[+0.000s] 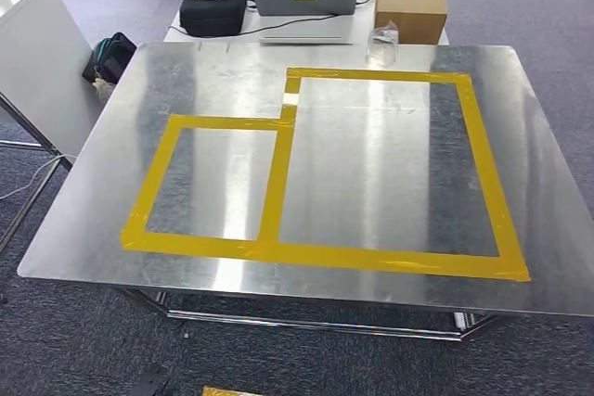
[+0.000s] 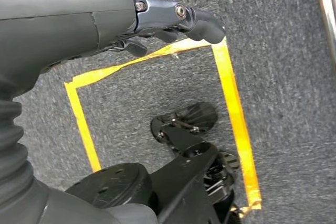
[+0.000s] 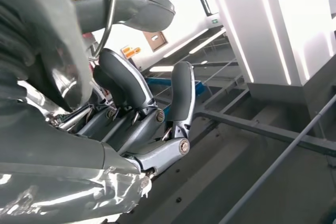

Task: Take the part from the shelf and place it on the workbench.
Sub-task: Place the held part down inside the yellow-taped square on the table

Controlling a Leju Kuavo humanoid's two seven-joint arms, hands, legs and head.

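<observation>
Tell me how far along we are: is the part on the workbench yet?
Not yet, apparently: the right hand's fingers are curled, but no part can be seen in its grip. Still to do: getting the part to the workbench, which stands right in front, and setting it down; nothing lies inside the yellow tape outlines yet. The left hand hangs over the carpet, holding nothing.

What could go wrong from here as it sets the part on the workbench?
The right hand's fingers are curled, but no part can be seen in its grip; a part may snag or drop on release. The workbench is slick metal, so the part could slide out of the yellow tape boxes.
</observation>
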